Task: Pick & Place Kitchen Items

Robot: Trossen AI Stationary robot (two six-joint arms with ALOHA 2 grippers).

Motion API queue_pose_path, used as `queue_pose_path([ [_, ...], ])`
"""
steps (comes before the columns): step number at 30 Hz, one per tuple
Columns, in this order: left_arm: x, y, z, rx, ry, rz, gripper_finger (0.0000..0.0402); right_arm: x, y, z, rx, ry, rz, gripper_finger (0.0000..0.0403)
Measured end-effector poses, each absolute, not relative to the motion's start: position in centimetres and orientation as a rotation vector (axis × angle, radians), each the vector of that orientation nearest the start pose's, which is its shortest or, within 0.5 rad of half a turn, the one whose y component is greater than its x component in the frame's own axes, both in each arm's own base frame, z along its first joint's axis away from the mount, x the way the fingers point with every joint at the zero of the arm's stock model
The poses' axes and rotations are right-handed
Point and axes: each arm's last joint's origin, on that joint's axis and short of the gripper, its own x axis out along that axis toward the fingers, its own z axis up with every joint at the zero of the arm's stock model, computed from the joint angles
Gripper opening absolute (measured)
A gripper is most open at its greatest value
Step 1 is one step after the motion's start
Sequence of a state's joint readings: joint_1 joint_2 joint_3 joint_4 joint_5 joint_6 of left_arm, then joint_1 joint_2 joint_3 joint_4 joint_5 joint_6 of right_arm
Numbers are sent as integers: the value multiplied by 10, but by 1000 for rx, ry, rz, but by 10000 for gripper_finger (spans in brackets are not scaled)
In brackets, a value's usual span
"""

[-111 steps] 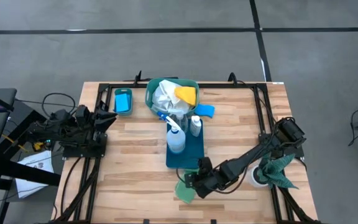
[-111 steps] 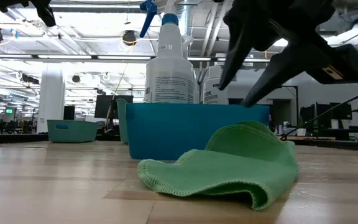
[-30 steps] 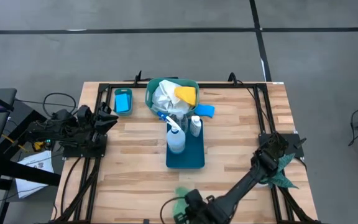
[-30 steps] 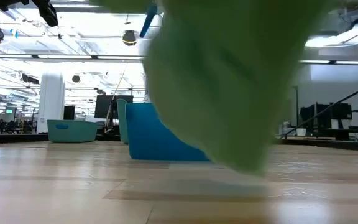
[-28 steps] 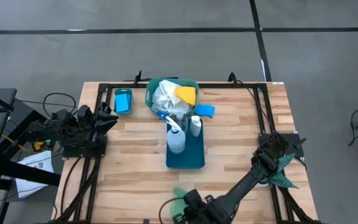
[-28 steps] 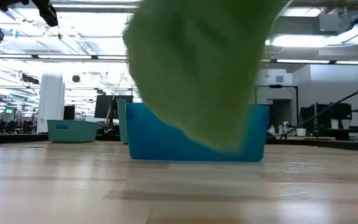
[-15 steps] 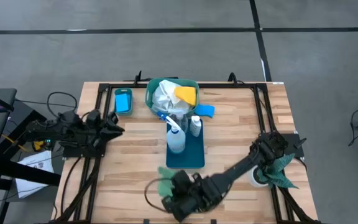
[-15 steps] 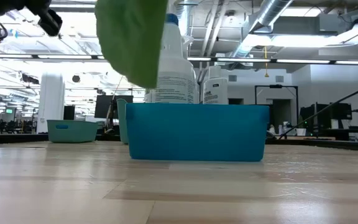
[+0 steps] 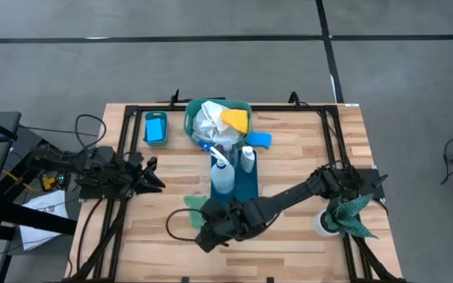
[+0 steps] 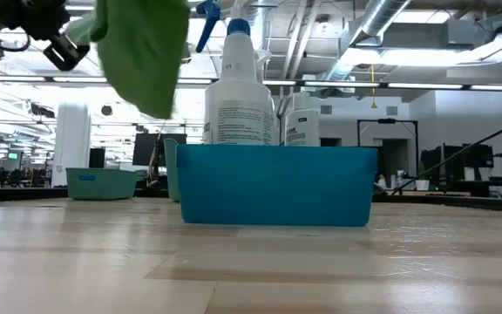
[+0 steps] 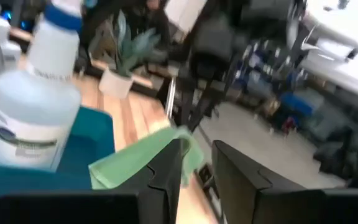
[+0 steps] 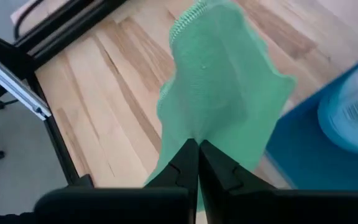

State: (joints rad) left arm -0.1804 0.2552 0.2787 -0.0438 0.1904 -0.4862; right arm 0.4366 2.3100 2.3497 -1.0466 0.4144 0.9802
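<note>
I have the right gripper (image 12: 197, 149) with its fingers (image 12: 185, 163) pinched tight on the light-green cloth (image 12: 219, 87). The cloth spreads out beyond the fingertips and hangs clear of the counter (image 9: 305, 149), just off the left side of the blue bin (image 9: 246, 185) that holds the spray bottle (image 9: 222, 174) and a small white bottle (image 9: 247, 158). From table height the cloth (image 10: 142, 52) dangles up high, to one side of the spray bottle (image 10: 238, 87).

The left gripper (image 11: 194, 158) sits over the counter's left edge, its fingers (image 11: 169, 171) a little apart with nothing between them; the cloth (image 11: 145, 158) shows beyond them, not touching.

A second ago I had the cloth down over the counter's near edge. Since then the right arm has carried it inward and toward the left, up beside the bin. The left arm has reached further in from its edge. The teal basket (image 9: 193, 118) of cloths, the blue sponge (image 9: 259, 139) beside it and the small blue tray (image 9: 156, 127) have not moved.
</note>
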Motion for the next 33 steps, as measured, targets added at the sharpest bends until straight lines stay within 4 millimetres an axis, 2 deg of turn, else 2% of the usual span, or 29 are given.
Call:
queue_pose_path([
  [6,116,-34,226,-404,191,-401,132,460,181,290,471,824,-366,0],
  [14,137,-40,227,-298,131,-397,216,471,162,292,449,833,-298,0],
  [19,149,-43,224,-295,133,-389,251,474,153,292,445,829,-298,0],
  [24,157,-45,216,-307,187,-380,259,476,149,293,437,822,-295,0],
  [33,162,-47,211,-315,221,-373,236,480,142,294,430,804,-304,0],
])
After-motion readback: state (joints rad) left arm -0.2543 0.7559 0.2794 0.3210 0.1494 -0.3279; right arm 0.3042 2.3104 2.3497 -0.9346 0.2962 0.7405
